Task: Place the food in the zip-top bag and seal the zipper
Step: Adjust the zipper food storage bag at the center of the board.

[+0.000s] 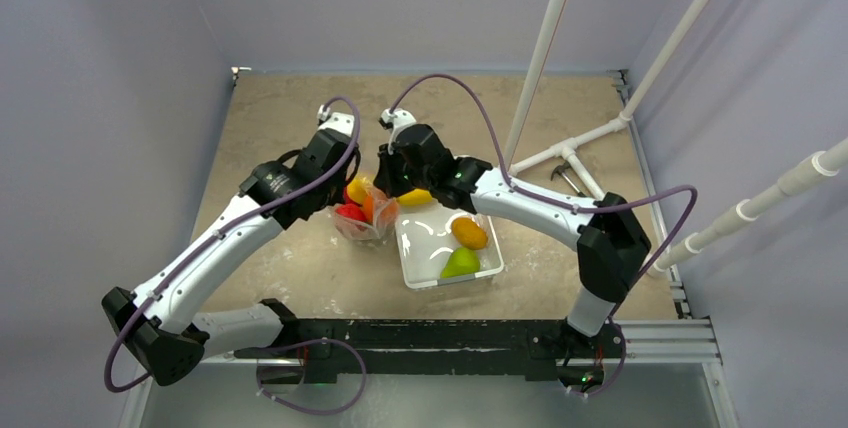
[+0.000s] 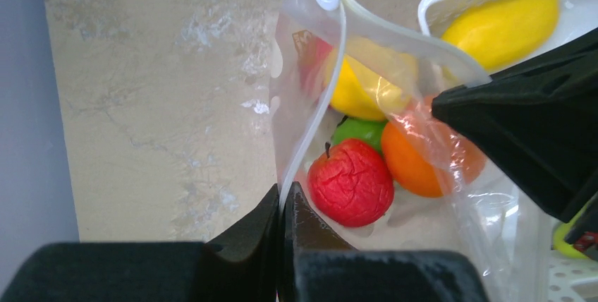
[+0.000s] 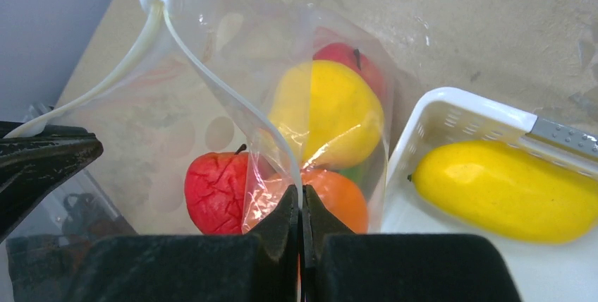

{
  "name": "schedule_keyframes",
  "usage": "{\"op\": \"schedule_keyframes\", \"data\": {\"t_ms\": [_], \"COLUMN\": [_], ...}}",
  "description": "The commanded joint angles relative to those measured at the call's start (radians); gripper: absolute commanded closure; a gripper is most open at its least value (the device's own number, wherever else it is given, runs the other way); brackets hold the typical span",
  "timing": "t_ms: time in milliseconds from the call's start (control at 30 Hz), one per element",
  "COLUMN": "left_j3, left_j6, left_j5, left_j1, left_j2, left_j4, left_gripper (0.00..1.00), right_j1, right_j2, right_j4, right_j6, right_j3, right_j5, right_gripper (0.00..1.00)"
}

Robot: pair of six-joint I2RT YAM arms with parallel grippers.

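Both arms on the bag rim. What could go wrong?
Left fingers and right fingers pinch only the zipper strip of the clear plastic zip-top bag; a slip could spill the glossy toy fruits inside.
Three loose fruits sit in the white rectangular tray; freeing an arm may collapse the mouth.

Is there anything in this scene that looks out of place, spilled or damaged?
Nothing is spilled or damaged. One thing stands out: the left claw and the right claw are shut on the zipper of the zip-top bag, holding it open, while a yellow fruit, an orange fruit and a green fruit lie in the white tray.
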Motion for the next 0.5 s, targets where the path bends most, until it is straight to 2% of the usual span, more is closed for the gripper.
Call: {"op": "schedule_keyframes", "data": {"t_ms": [0,167,367,467], "left_j3": [0.130,0.143,0.047,0.018], "left_j6": [0.017,0.025,0.021,0.023], "left_j5": [-0.036,-0.044,-0.005,-0.002], "left_j1": [0.008,0.008,0.008,0.008], "left_j2": [-0.024,-0.029,-0.026,-0.024], "left_j4": [0.005,-0.003,0.049,0.068], "left_gripper": [1.00,1.00,1.00,1.00], "right_j1": [-0.003,-0.003,-0.003,-0.003], "right_j2": [-0.084,-0.079,-0.051,-0.048], "right_j4": [0.034,0.046,0.080,0.085], "right_j6": [0.006,0.006,0.024,0.028], "right_j3": [0.088,0.095,0.036,0.019], "right_j5": [-0.012,-0.014,-0.050,-0.051], "right_gripper": [1.00,1.00,1.00,0.96]}}
